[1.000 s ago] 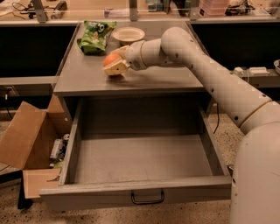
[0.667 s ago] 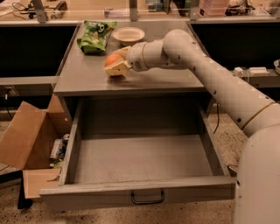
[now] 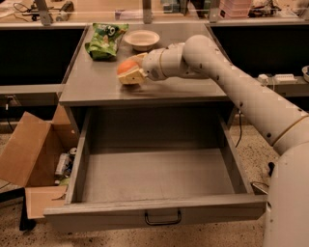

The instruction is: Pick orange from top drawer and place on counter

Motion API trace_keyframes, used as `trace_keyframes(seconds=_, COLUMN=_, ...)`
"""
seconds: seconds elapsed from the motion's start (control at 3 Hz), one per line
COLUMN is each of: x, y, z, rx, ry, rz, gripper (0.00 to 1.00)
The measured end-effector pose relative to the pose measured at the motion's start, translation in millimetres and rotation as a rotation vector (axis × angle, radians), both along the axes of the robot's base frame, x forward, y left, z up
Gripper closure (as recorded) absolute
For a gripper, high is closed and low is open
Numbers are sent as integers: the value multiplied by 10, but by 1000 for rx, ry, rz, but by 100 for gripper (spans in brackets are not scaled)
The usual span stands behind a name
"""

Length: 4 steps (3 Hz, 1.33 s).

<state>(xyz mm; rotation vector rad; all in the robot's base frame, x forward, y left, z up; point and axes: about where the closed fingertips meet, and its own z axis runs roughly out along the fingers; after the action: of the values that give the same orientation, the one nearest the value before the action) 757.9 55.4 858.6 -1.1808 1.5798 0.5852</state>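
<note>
Your end effector (image 3: 130,75) is over the left-centre of the flat grey wood-grain surface (image 3: 193,89), nr its front edge. Its cream fingers (image 3: 131,80) are clamped on the small round bright orange fruit (image 3: 125,66). The fruit sits low over the surface, but I can't tell if it touches the top or hangs just above it. The white robot arm (image 3: 231,82) comes in from the right and crosses the right half of the surface.

Around the fruit:
- A crumpled green snack bag (image 3: 105,39) lies far-left on the surface, apart from the fruit.
- A shallow white round bowl (image 3: 141,39) stands just right of the bag, on the far side of the end effector. It's near but not touching.

Below, the wide grey wood-grain drawer (image 3: 154,173) stands open toward the near side, w/ a thin black wire handle (image 3: 163,218) on its front panel.

An open brown cardboard box (image 3: 29,154) sits on the floor at the left, up against the drawer's left wall. A few small items are inside, too small to tell. A black cable (image 3: 239,130) hangs right of the cabinet. A pale tan bench top (image 3: 96,9) runs along the far side w/ clutter on it.
</note>
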Motion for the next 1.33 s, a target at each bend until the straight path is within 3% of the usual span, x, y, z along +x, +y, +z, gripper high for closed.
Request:
trace_keyframes(seconds=0.67, x=-19, y=-33, z=15, rx=4, ry=3, rz=-9, gripper=100)
trace_keyframes(seconds=1.33, x=-19, y=-32, z=17, rx=4, ry=3, rz=-9, gripper=54)
